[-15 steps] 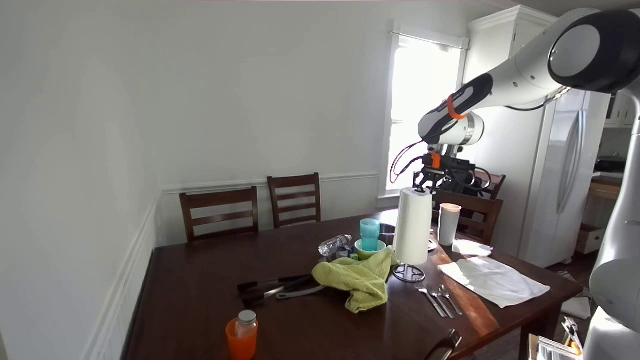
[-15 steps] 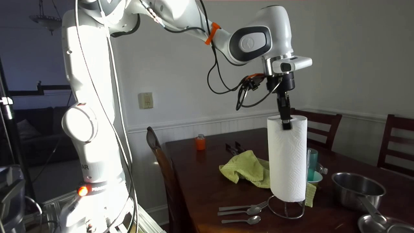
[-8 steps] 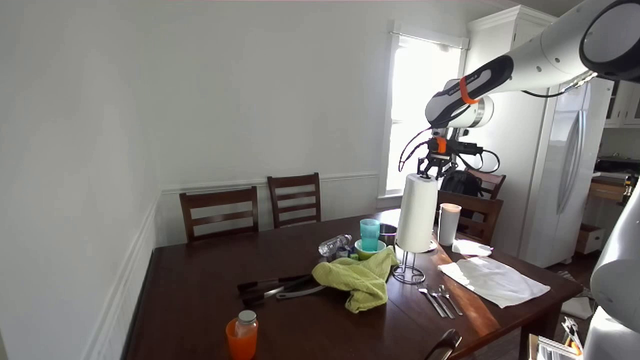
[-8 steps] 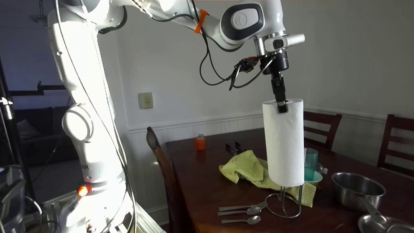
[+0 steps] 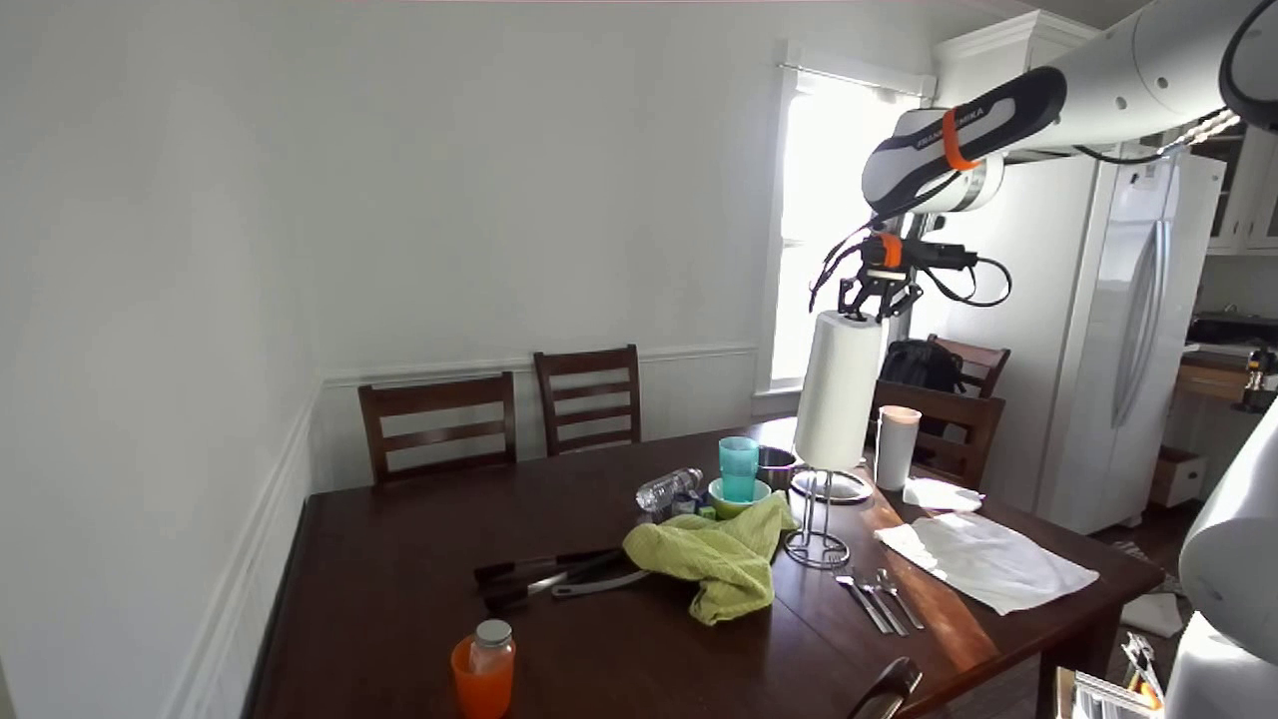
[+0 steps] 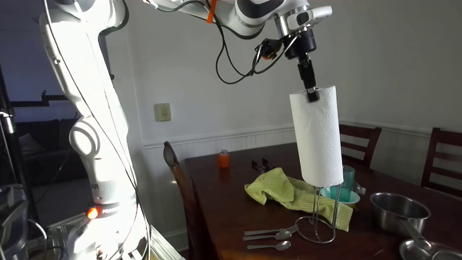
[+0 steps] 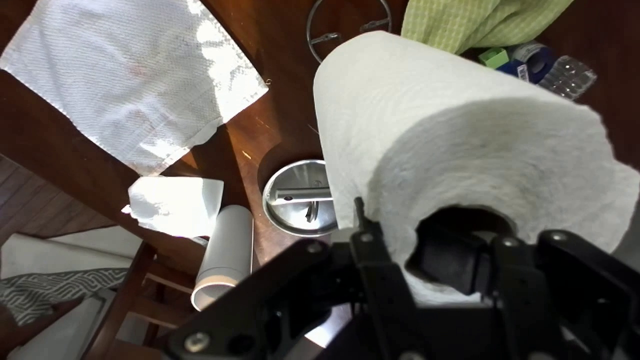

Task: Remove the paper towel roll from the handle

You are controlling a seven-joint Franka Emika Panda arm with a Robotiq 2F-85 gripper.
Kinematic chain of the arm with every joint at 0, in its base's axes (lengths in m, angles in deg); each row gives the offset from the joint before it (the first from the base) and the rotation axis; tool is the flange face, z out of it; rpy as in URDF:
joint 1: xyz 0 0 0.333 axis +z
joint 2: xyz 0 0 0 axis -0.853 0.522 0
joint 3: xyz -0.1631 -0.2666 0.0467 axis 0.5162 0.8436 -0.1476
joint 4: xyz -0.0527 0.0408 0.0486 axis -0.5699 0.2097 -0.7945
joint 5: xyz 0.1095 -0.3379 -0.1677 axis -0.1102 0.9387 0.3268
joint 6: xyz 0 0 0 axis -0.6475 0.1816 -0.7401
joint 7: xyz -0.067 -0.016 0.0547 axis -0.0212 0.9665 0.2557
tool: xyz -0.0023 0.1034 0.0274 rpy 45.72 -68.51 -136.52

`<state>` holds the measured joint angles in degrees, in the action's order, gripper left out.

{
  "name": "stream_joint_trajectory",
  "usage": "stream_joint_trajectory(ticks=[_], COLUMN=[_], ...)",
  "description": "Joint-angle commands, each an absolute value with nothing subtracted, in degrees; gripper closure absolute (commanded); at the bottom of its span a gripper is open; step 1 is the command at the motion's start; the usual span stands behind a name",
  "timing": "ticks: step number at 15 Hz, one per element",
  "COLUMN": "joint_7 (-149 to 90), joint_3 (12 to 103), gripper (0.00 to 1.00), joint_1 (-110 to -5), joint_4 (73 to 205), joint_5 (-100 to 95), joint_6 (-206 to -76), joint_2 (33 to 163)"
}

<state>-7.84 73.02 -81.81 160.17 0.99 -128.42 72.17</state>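
Note:
The white paper towel roll (image 5: 839, 394) is lifted and tilted above its wire holder (image 5: 817, 549). It also shows in an exterior view (image 6: 317, 139) and the wrist view (image 7: 365, 95). The holder's ring base (image 6: 317, 242) rests on the table; its rods rise to the roll's bottom, and their tops are hidden by the roll. My gripper (image 6: 312, 94) is shut on the roll's top rim. In the wrist view, one finger is inside the core and the other outside the roll wall, with the gripper (image 7: 405, 240) pinching the paper between them.
On the table (image 5: 419, 559) around the holder lie a green cloth (image 5: 709, 559), cutlery (image 6: 270, 236), a teal cup (image 5: 738, 467) in a bowl, a steel pot (image 6: 397, 213), a white cloth (image 5: 988, 559) and a grey tumbler (image 5: 897, 449). Chairs (image 5: 439, 424) stand along the edges.
My gripper has risen with the paper towel roll in it. The roll tilts more, and more of the holder's rods shows below it. The holder has stayed on the table.

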Motion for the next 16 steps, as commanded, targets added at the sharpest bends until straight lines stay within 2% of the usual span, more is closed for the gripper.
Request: stream_joint_trajectory(ticks=[1, 3, 4, 16], joint_7=[-6.86, -7.76, -7.99, -8.01], joint_3=[72.28, 72.05, 72.52, 72.22], gripper=[0.95, 0.95, 0.81, 0.81], joint_1=[-81.99, -81.8, -81.8, -81.78], joint_4=[157.64, 156.73, 157.93, 157.21], joint_5=[3.53, 3.44, 1.94, 2.19], joint_6=[-125.87, -125.76, -127.1, -126.72], joint_2=[69.93, 69.21, 70.59, 70.0])
